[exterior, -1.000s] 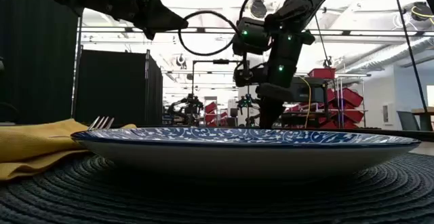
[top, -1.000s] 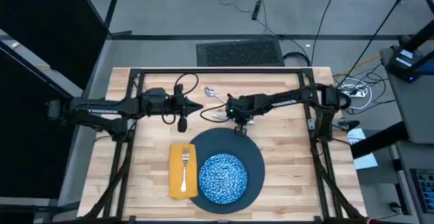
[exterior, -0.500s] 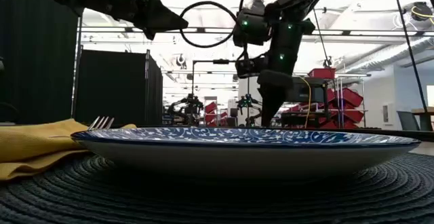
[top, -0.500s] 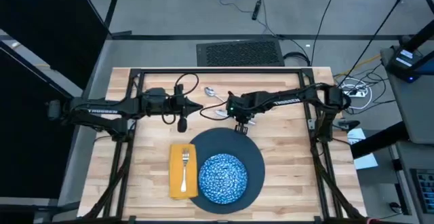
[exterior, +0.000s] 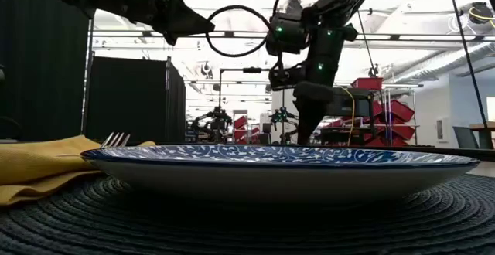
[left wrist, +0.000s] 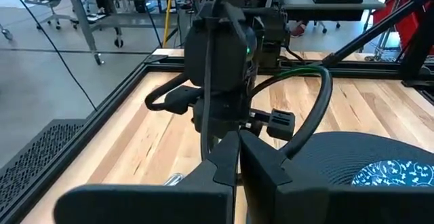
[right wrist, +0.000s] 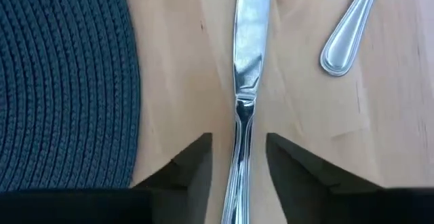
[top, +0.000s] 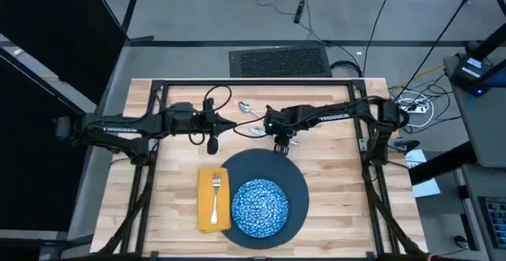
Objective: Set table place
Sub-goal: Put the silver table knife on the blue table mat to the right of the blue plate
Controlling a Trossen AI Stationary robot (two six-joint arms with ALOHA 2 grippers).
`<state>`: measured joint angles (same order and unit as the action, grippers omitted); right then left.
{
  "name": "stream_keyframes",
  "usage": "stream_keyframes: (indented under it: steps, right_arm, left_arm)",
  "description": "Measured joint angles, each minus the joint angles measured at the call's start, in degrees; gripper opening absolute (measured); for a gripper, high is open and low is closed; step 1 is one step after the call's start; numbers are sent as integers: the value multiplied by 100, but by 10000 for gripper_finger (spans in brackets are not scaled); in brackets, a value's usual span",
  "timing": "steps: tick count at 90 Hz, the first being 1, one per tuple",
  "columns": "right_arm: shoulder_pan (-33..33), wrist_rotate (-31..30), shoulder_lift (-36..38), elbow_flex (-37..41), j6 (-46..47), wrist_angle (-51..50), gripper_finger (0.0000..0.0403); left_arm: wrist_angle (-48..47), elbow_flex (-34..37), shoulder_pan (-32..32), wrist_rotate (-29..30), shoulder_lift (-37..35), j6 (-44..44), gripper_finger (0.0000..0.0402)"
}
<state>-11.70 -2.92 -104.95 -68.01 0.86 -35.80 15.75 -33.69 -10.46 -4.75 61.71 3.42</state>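
Right jaws [right wrist: 237, 157] point down at the counter [top: 332, 174], straddling the knife [right wrist: 243, 68]. Handle lies between the two fingers, a narrow gap each side; not yet gripped, contact not evident. Spoon [right wrist: 349, 27] lies just beside the knife, outside the jaws. Woven round mat [right wrist: 64, 81] on the other side. Likely aligned lengthwise for a pinch pick. Left jaws [left wrist: 234, 166] wait well apart, pressed together, empty. Fork [top: 215, 196] lies on napkin [top: 204, 213], plate [top: 258, 206] on mat.

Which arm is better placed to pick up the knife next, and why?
Right. The right gripper is open astride the knife handle beside the round mat; the left gripper hangs farther off, shut.
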Motion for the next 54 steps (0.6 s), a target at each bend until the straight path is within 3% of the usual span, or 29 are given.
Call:
stream_keyframes:
  steps: [54]
  right_arm:
    - [-176,0,-9,219,0,303,137]
  left_arm:
    - [0,0,0,-1,0,0,0]
